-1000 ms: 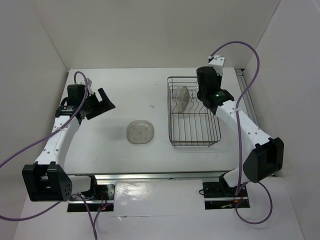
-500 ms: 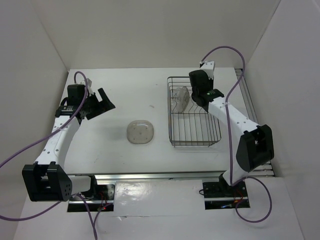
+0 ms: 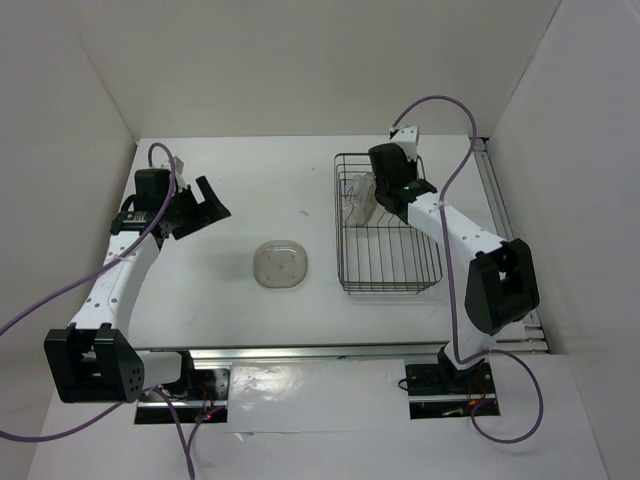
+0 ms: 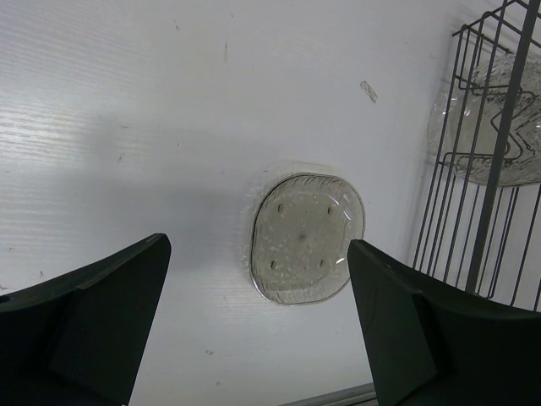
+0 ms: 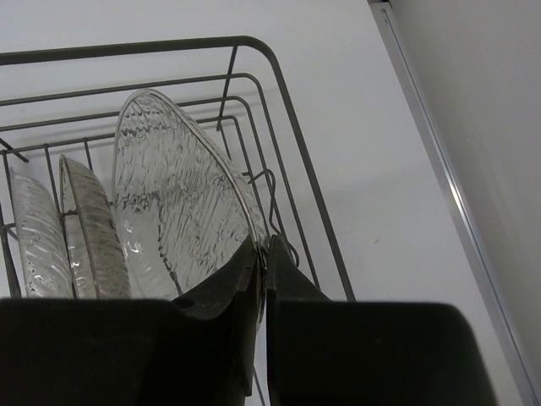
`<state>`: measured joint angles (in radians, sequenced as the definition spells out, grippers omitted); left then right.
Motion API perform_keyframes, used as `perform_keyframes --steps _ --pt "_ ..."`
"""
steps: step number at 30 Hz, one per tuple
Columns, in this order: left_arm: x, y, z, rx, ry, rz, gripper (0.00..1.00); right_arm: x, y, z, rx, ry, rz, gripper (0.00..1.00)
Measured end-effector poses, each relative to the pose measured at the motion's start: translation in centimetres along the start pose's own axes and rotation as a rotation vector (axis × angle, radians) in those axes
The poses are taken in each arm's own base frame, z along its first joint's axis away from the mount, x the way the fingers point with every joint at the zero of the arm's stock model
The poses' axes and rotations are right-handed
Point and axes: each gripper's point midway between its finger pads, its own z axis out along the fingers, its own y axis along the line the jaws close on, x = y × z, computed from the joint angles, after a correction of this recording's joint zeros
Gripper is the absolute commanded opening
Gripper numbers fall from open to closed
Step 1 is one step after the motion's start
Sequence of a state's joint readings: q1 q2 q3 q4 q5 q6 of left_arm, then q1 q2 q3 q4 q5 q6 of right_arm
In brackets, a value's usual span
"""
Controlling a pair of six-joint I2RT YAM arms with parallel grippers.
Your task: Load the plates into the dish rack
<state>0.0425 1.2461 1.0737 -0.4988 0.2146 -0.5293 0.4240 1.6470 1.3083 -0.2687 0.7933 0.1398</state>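
Right hand [image 5: 264, 247] pinches a clear plate [image 5: 173, 194] in the dish rack [image 5: 127, 48], its lower rim hidden; left hand [image 4: 255, 245] gapes wide.

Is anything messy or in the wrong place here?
One greyish translucent plastic plate lies flat on the white table, outside the dark wire dish rack where three other plates are on edge. Nothing looks spilled or broken.

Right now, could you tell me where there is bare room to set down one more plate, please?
The near half of the dish rack is free. The table is bare between the lone plate and the rack, and beyond that plate. The rack's far end is crowded: three plates, the right claw shut on a clear plate.
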Motion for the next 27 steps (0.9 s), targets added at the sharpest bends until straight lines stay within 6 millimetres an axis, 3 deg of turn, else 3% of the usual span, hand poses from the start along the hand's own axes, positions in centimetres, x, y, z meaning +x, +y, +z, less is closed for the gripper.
perform_keyframes --steps 5,13,18,27 --pt "0.0 0.0 0.0 0.0 0.001 0.0 1.0 0.6 1.1 0.2 -0.013 0.004 -0.016 0.36" --pt "0.1 -0.1 0.0 0.003 0.005 -0.001 1.0 1.7 2.4 1.0 -0.021 0.024 -0.039 0.67" --pt "0.1 -0.1 0.0 0.005 0.005 -0.001 1.0 1.3 2.8 1.0 -0.038 0.02 -0.031 0.81" --pt "0.1 -0.1 0.0 0.007 0.007 -0.001 1.0 -1.8 2.9 0.1 -0.113 -0.018 0.035 0.89"
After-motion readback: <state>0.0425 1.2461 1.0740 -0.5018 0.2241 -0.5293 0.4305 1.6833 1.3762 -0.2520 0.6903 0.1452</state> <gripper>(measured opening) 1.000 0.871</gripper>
